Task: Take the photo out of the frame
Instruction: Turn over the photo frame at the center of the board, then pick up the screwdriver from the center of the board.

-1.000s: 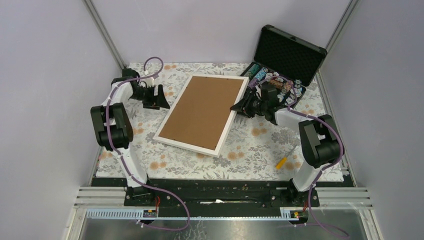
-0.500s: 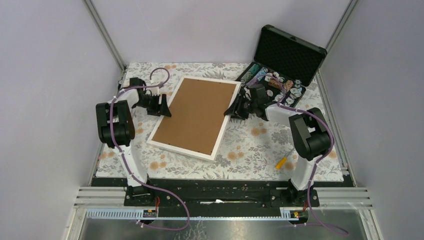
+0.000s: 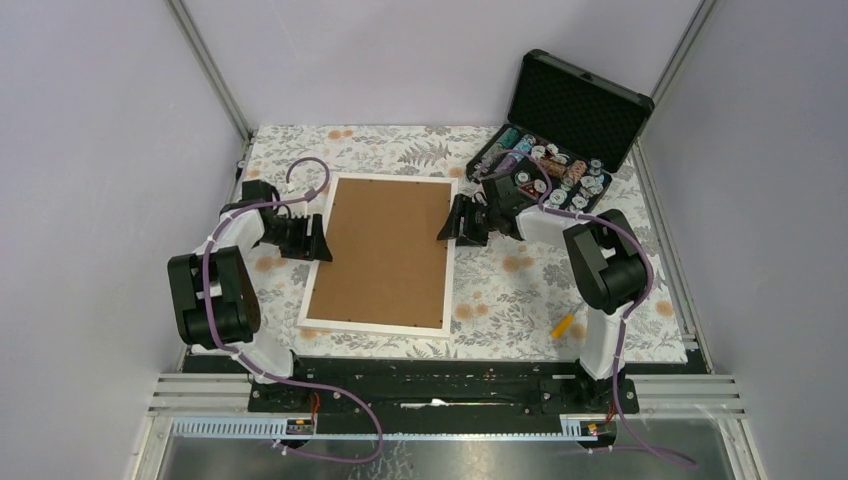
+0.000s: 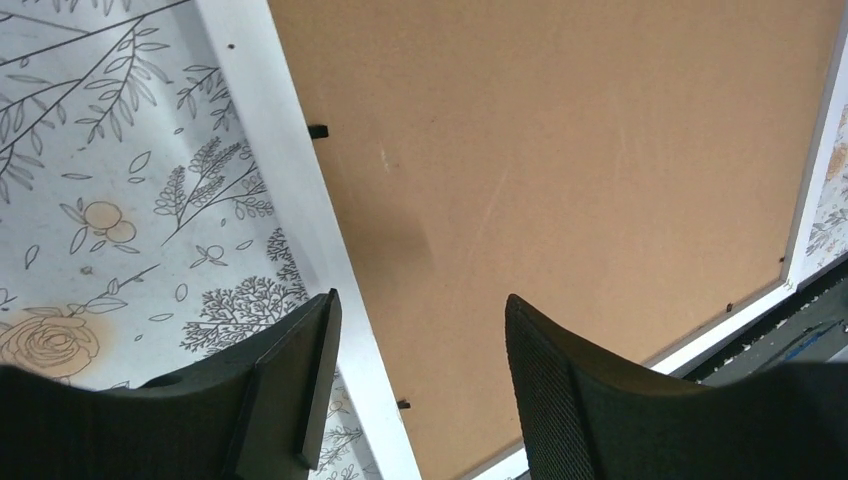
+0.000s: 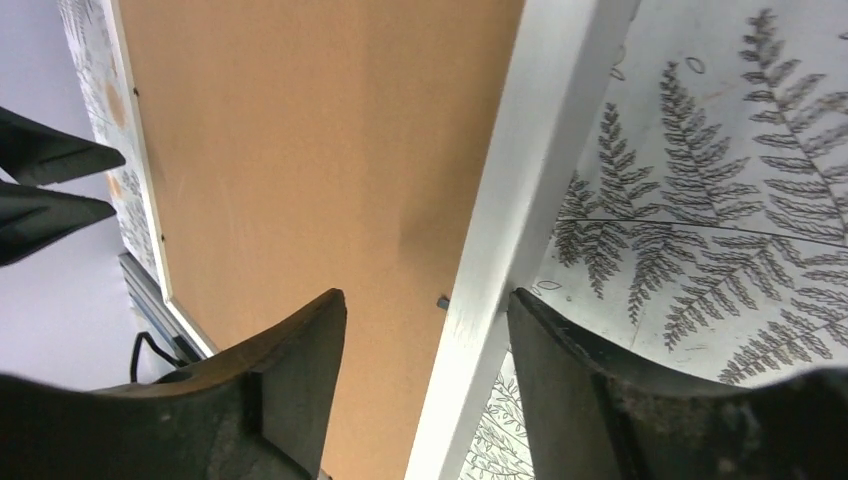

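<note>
Found the frame (image 3: 378, 250) lying flat on the floral cloth (image 3: 500, 290) mid-table, brown back uppermost, white border all round. Could not see the photo (picture side hidden in every view). Noted the left gripper (image 3: 320, 243) low at the frame's left long edge, claw spread. Saw from its wrist camera one finger over the cloth and the other over the brown board, with the border between. Cannot tell whether either finger touches. Logged the right gripper (image 3: 448, 222) at the opposite long edge, likewise spread and straddling the border. Spotted a small black tab (image 4: 318, 131) at the board's rim. Recorded an open case of poker chips (image 3: 580, 100) at far right, apart from the frame, and a small yellow object (image 3: 563, 324) on the cloth at near right.
</note>
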Controlling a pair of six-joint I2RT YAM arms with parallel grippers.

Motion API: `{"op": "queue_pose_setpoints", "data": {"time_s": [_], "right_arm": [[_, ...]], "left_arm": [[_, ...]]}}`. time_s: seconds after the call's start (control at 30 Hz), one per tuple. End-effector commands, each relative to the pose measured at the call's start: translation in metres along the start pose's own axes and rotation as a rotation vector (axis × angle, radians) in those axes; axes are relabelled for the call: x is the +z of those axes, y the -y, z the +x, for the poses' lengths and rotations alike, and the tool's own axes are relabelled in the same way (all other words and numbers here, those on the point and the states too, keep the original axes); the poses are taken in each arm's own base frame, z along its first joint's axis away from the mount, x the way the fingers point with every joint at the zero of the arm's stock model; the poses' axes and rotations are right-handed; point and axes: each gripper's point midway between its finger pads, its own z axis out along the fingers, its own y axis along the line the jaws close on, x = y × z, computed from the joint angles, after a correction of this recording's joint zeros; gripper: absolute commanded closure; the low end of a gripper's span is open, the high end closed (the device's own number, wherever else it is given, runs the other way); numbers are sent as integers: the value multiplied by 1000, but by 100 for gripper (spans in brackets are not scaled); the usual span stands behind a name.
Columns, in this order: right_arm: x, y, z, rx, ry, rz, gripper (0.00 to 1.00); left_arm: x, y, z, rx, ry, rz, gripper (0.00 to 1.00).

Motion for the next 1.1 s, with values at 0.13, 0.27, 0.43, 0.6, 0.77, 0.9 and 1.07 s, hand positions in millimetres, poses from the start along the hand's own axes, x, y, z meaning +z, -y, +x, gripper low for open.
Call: {"op": "queue_pose_setpoints", "data": {"time_s": [0.13, 0.27, 0.43, 0.6, 0.77, 0.9, 1.07], "right_arm": [[-4, -26, -19, -148, 32, 0, 16], [-37, -27, -32, -273, 44, 37, 5], [-114, -40, -22, -702, -4, -43, 1], [-175, -4, 34, -1095, -138, -69, 0], [-208, 46, 94, -1372, -319, -64, 2], [-219, 89, 114, -1485, -467, 25, 8], [-226, 116, 135, -1602, -580, 30, 11]], "left_arm": [[-10, -17, -10, -35, 48, -44, 29], [-33, -14, -27, 28, 109, -57, 17], [-72, 13, -44, 238, 189, -65, 3], [-81, 44, -38, 375, 155, 0, 1], [-73, 74, -33, 443, 150, 51, 1], [-65, 89, -29, 448, 128, 84, 1], [-55, 105, -20, 474, 89, 111, 1]]}}
